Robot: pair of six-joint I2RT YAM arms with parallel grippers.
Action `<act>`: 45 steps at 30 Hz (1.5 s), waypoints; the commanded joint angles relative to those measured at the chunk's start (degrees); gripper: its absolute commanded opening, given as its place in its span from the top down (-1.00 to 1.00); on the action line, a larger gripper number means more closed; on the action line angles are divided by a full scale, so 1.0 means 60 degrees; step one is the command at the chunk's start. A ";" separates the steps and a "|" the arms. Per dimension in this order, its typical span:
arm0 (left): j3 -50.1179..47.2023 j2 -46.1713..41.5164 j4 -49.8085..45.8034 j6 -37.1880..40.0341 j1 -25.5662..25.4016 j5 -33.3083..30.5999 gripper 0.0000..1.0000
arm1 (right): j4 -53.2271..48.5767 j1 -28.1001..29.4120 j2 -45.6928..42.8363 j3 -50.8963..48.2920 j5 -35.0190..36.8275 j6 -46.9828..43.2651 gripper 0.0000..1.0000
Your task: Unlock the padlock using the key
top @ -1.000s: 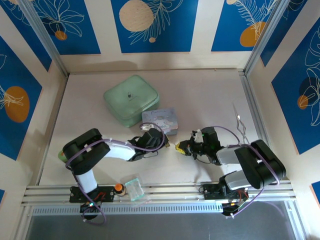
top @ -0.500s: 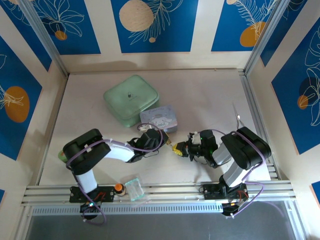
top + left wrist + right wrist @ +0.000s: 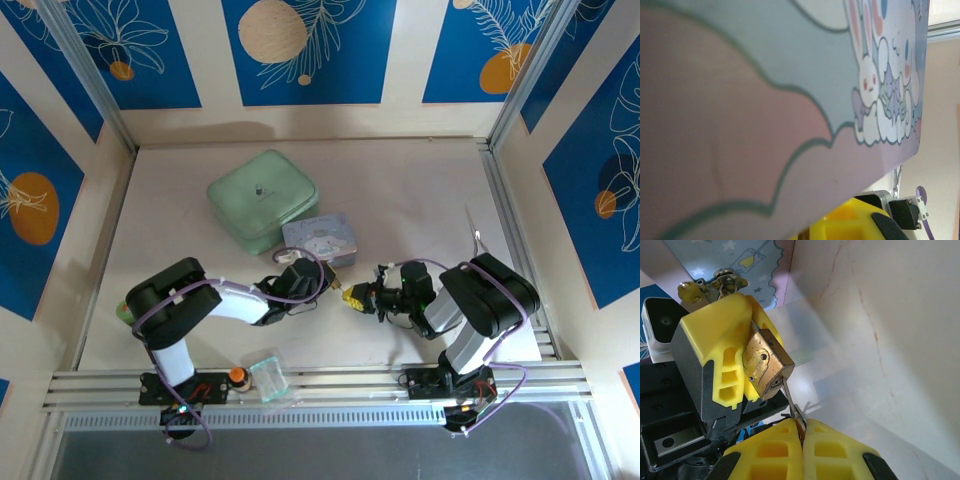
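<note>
In the right wrist view the small brass padlock [image 3: 764, 365] sits clamped between my left gripper's yellow fingers [image 3: 715, 352], keyhole end facing me; its shackle is hidden behind them. My right gripper [image 3: 802, 432] is shut on the head of the thin silver key [image 3: 790, 397], whose blade tip is in the keyhole. From above, the left gripper [image 3: 330, 287] and right gripper [image 3: 358, 298] meet tip to tip just in front of the pastel cartoon tin [image 3: 320, 240]. The tin's lid [image 3: 765, 100] blocks most of the left wrist view.
A mint-green case [image 3: 262, 198] lies behind the tin. The tin's metal clasp [image 3: 725, 280] hangs just above the left fingers. An orange knob [image 3: 237, 376] and a clear plastic piece [image 3: 268, 375] sit on the front rail. A thin wire tool [image 3: 480, 250] lies at the right.
The right arm has swung in and its gripper has shifted left, closer to the left gripper. The tin shifted slightly. In the last half second almost nothing moved.
</note>
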 commanded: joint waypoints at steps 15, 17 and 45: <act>0.0300 -0.0354 0.0150 -0.0406 -0.0073 0.0879 1.00 | 0.1877 -0.0175 0.0677 0.0272 0.0026 0.0297 1.00; 0.0210 -0.0256 0.0442 -0.0548 -0.0073 0.0964 1.00 | 0.2033 -0.0166 0.0698 0.0341 -0.0039 0.0261 1.00; 0.0565 -0.0063 0.0451 -0.0671 -0.0073 0.1571 1.00 | -0.2532 -0.0723 -0.1794 0.1085 -0.0823 -0.2394 1.00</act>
